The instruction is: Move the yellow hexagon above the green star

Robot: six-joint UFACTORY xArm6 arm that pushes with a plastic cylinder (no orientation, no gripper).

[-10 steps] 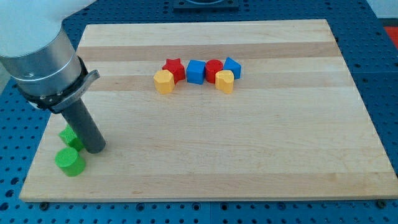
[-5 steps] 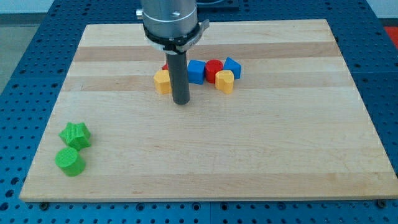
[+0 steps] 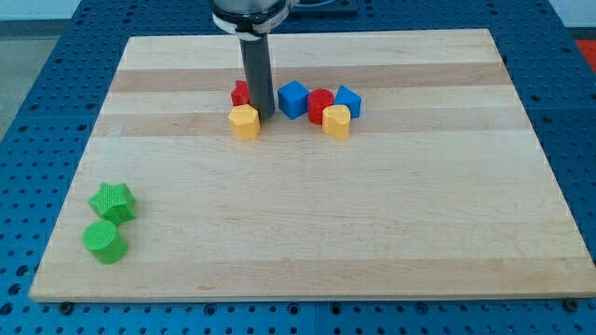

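Observation:
The yellow hexagon (image 3: 244,122) lies in the upper middle of the board. My tip (image 3: 264,114) stands right beside it on the view's right, touching or nearly touching it, and in front of the red star (image 3: 240,94), which it partly hides. The green star (image 3: 113,201) lies far off at the board's lower left.
A green cylinder (image 3: 104,241) sits just below the green star. Right of my tip stand a blue cube (image 3: 292,99), a red cylinder (image 3: 320,102), a yellow heart-like block (image 3: 336,121) and a second blue block (image 3: 348,99). The wooden board's (image 3: 372,223) left edge is near the green blocks.
My tip swept from beside the green star at the lower left up to the block cluster, and now stands just right of the yellow hexagon. The red star has shifted slightly left.

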